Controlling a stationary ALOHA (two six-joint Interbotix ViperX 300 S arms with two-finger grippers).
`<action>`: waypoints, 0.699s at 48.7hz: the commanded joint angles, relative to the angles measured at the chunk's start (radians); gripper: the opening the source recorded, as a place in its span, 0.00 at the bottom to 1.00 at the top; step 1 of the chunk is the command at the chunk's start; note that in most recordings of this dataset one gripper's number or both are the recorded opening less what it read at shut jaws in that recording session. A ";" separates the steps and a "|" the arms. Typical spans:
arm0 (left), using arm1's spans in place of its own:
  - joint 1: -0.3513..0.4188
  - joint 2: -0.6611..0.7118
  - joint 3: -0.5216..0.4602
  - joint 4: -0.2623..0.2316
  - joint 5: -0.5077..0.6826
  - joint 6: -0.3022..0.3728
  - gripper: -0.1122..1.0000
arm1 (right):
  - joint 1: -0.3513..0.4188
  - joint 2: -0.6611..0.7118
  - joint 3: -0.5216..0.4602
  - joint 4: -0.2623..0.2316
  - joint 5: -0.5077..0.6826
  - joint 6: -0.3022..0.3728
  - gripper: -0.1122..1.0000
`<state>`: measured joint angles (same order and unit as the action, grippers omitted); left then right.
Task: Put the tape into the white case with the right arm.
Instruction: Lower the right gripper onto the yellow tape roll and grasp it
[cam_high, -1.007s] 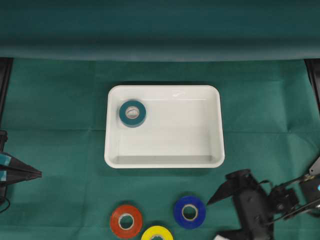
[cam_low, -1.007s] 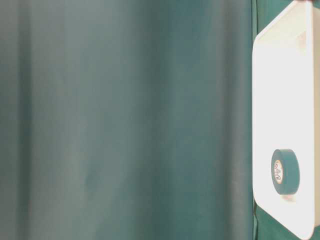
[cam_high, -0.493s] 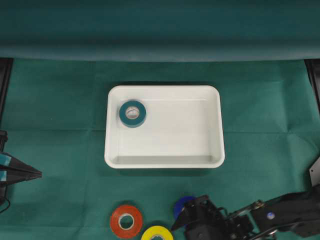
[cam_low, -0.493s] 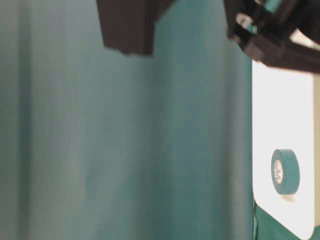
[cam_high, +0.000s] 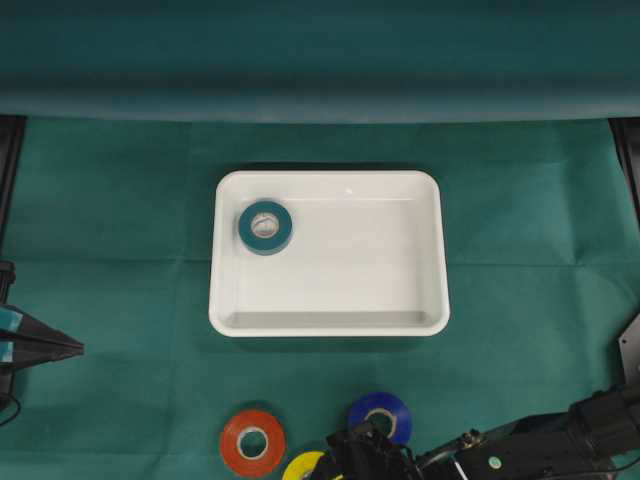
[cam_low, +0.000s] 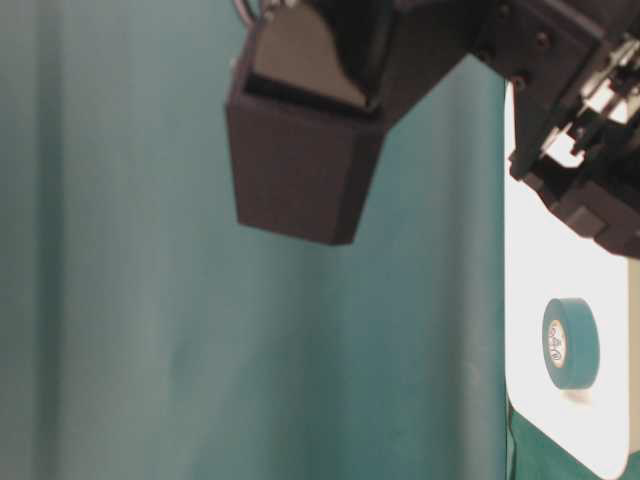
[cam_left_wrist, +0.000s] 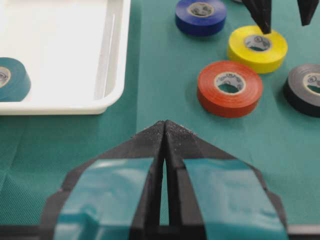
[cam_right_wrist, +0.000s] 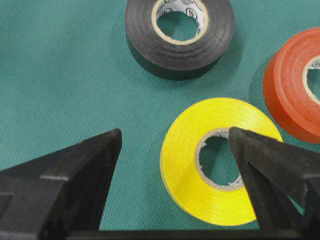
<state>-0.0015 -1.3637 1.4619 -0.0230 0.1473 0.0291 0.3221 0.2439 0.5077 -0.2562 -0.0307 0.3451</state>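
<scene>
Hovering low over the yellow tape roll (cam_right_wrist: 220, 167), the right gripper (cam_right_wrist: 175, 145) has its two black fingers spread apart and holds nothing. One fingertip (cam_right_wrist: 240, 137) sits over the roll's cardboard core, while the other stands off its outer edge above the green cloth (cam_right_wrist: 65, 65); whether either tip actually touches the roll is hard to judge. The yellow roll lies flat on the cloth, close beside an orange roll (cam_left_wrist: 230, 87) and a black roll (cam_right_wrist: 179, 35), with a blue roll (cam_high: 380, 418) a little nearer the white case (cam_high: 430, 250). From overhead the right arm (cam_high: 520, 455) reaches in along the bottom edge and covers part of the yellow roll. The white case sits mid-table, well apart from these rolls, with a single teal roll (cam_high: 265, 227) lying in its far left corner. The left gripper (cam_left_wrist: 165, 131) rests at the left edge, its blue-banded fingers pressed together on nothing.
</scene>
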 joint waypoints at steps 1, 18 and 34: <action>0.002 0.009 -0.011 0.000 -0.009 -0.002 0.10 | 0.005 -0.015 -0.021 -0.002 -0.003 -0.002 0.63; 0.002 0.009 -0.011 0.000 -0.009 -0.003 0.10 | 0.005 0.003 -0.014 -0.002 0.002 0.000 0.63; 0.002 0.009 -0.011 0.000 -0.009 -0.003 0.10 | -0.005 0.049 -0.020 -0.002 0.002 0.000 0.63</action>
<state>-0.0015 -1.3637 1.4603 -0.0230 0.1473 0.0276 0.3221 0.3007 0.5077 -0.2562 -0.0261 0.3436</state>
